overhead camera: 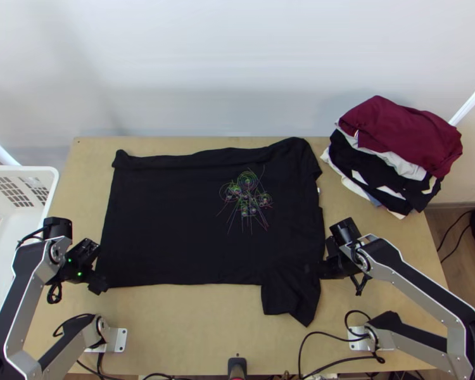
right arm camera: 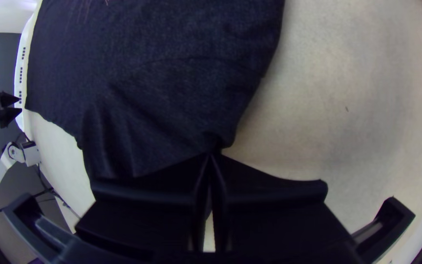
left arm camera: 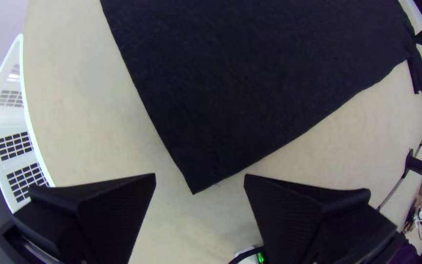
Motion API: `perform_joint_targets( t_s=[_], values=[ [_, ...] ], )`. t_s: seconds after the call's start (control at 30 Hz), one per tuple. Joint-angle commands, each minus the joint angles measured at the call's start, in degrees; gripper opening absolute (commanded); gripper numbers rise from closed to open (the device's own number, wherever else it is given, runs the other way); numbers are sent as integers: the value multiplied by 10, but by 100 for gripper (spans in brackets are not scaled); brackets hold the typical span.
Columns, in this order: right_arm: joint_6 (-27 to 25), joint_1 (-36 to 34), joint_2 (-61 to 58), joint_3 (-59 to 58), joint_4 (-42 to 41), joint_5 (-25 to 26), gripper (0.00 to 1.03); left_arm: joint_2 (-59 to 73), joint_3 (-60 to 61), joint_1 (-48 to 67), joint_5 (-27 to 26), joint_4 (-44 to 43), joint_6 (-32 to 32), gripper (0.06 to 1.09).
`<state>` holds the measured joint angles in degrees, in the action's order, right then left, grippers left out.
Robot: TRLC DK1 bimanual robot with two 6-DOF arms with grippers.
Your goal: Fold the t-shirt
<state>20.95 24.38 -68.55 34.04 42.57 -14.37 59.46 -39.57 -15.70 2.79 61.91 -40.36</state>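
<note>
One black T-shirt lies on one light wooden table, where two robotic arms bring two grippers, one left gripper and one right gripper. Also counted at the scene are one white plastic basket and one pile of clothes topped by one maroon garment, along with two white poles, one on each side.

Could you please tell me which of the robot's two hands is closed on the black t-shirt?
It is the right hand: its fingers meet on the edge of the black t-shirt, whereas the left hand is open at a bottom corner.
</note>
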Motion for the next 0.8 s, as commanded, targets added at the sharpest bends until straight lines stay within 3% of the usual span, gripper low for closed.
perform_joint_targets(
  t_s=[0.0,0.43,0.5,0.6,0.67,0.77],
  values=[
    [0,4,7,-12,-3,4,3,17,21,-7,3,12,-2,94],
    [-2,4,16,-7,-3,5,3,49,62,-36,-20,-43,1,91],
    [-1,4,17,-8,-3,5,3,44,66,-37,-41,-60,5,75],
    [-2,4,18,-10,-3,5,3,49,70,-37,-76,-68,5,31],
    [-1,4,22,-11,-2,5,3,55,73,-37,-80,-69,3,13],
    [-2,3,30,-12,-2,6,3,52,77,-45,-79,-70,-15,10]
  ],
)
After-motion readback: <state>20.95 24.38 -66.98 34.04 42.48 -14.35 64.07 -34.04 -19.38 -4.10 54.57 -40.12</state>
